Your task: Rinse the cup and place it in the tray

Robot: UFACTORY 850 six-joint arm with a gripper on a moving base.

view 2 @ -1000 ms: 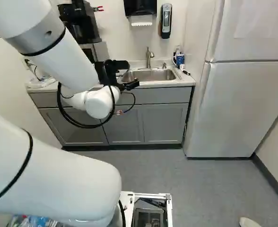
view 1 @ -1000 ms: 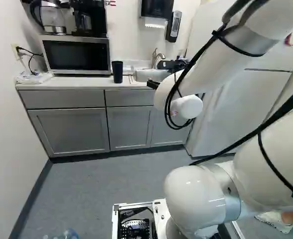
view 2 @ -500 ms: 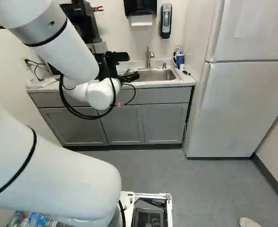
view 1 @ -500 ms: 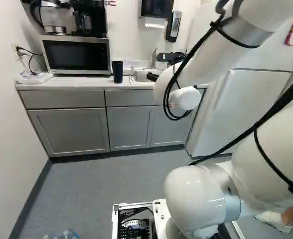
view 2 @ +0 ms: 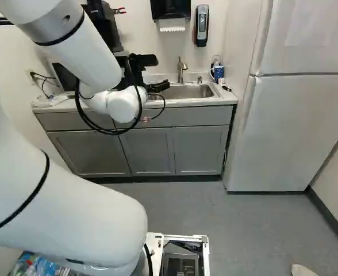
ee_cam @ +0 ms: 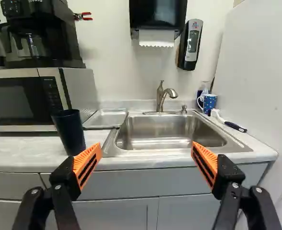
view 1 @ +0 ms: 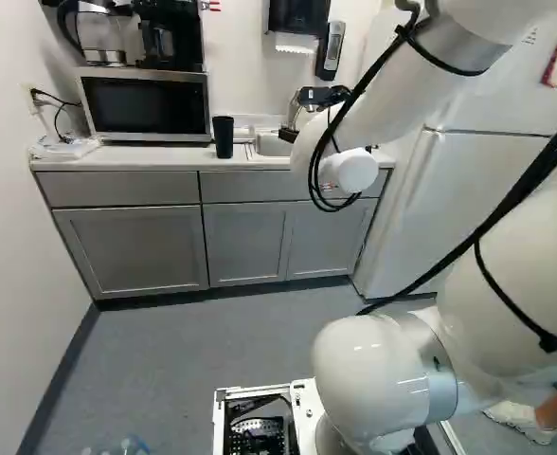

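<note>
In the left base view the gripper [view 1: 290,134] shows as a dark shape at the counter, by the sink's near side. The wrist view has the gripper [ee_cam: 146,160] wide open, nothing between its orange pads, facing the steel sink [ee_cam: 170,132]. The dark cup [ee_cam: 69,131] stands upright on the counter beyond and outside one finger, apart from it as far as I can tell. The same cup [view 1: 224,136] is in front of the microwave's end in the left base view. A shallow metal tray [ee_cam: 106,118] lies between microwave and sink. The faucet [ee_cam: 163,98] rises behind the basin.
A microwave [view 1: 146,103] carries a coffee maker [view 1: 170,33] and a kettle. Beside the sink are a blue dotted mug [ee_cam: 208,103] and a brush [ee_cam: 229,123]. A paper towel dispenser [ee_cam: 158,21] and a soap dispenser [ee_cam: 191,44] hang above. The refrigerator [view 2: 295,126] stands at the right.
The arm's wrist has risen somewhat, and the gripper has moved up with it in the left base view. Its fingers have stayed open. The base and the cup have not moved.
</note>
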